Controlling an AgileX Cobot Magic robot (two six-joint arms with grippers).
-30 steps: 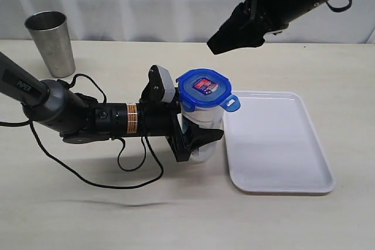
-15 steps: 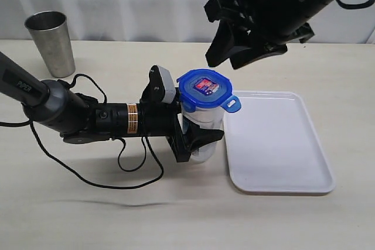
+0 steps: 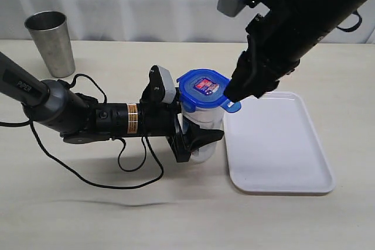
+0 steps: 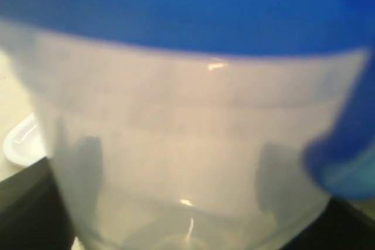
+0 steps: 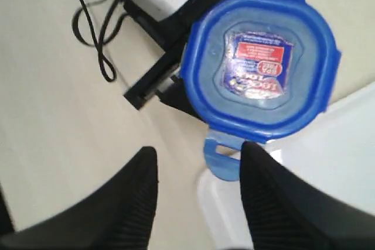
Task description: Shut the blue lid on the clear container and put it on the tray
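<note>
Flap of blue lid sits below spread right claw.

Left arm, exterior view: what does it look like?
The left arm is a dark grey and black tube with white PIPER lettering and an orange label band. A thin black cable loops beside it. Its wrist camera is white and black; its gripper is black.

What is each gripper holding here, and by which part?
Left gripper clamps the clear container around its body. Right gripper is open, holding nothing.
</note>
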